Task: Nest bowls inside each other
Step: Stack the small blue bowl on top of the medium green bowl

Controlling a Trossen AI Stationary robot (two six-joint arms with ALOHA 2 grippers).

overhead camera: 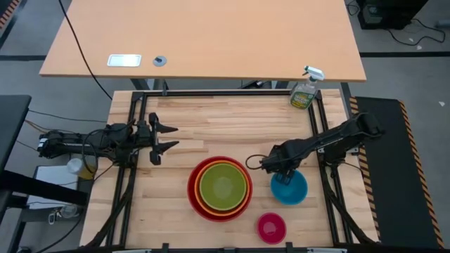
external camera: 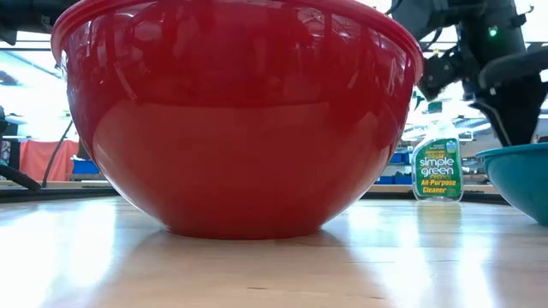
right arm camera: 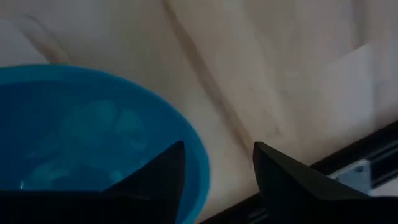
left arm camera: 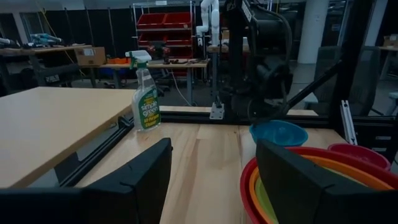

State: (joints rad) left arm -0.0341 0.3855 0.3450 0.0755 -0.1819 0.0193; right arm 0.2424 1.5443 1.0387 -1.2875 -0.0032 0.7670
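The red bowl [overhead camera: 219,188] rests on its base on the table and holds the orange bowl [overhead camera: 202,204] and the lime green bowl [overhead camera: 223,185] nested inside it. To its right stands the blue bowl [overhead camera: 289,188], with the small magenta bowl [overhead camera: 271,228] nearer the front edge. My right gripper [right arm camera: 219,163] points down, open, over the blue bowl's rim [right arm camera: 200,163] on the side toward the table's far edge. One finger is above the inside and one is outside, and no touch shows. My left gripper [overhead camera: 166,138] waits open at the left, above the table.
A green spray bottle [overhead camera: 304,91] stands at the table's far right corner. A black frame rail [overhead camera: 318,126] runs along the table's right side close to my right arm. A bare strip of wood lies between the red and blue bowls.
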